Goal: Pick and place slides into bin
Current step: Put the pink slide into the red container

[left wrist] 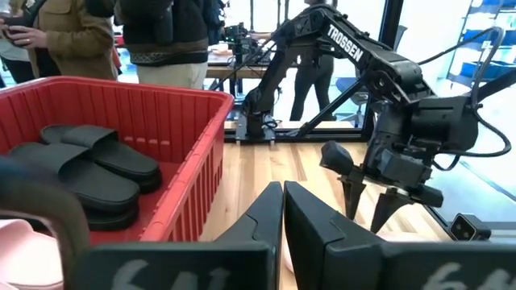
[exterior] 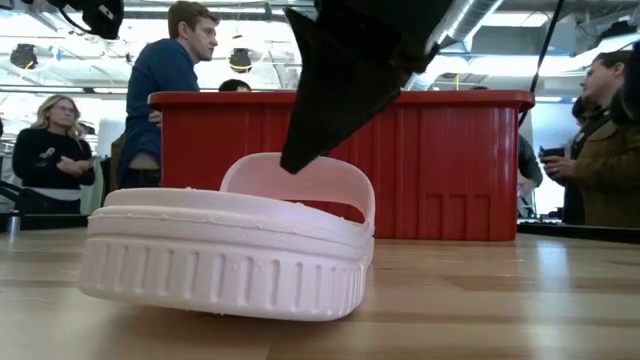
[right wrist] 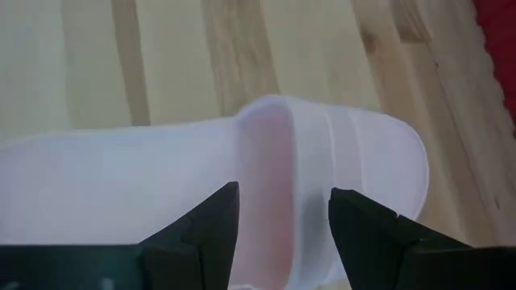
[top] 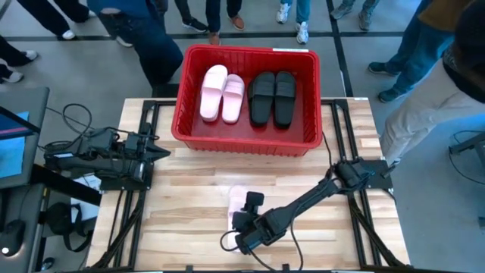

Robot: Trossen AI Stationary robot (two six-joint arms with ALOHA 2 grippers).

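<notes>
Slides: 5 total. 2 pink [top: 221, 93] plus 2 black [top: 273, 98] in 1 red bin [top: 184, 135] at 12 o'clock; 1 pink slide [top: 237, 200] on bench [top: 189, 205] at 6 o'clock. Arms: 2.

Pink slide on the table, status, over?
Right gripper open over pink slide strap, no grip. Left gripper shut, parked. Bin holds four. Path clear.

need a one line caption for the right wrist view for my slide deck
Right gripper, jaws open, poised over the strap of a pale pink slide lying on the wooden table.
</notes>
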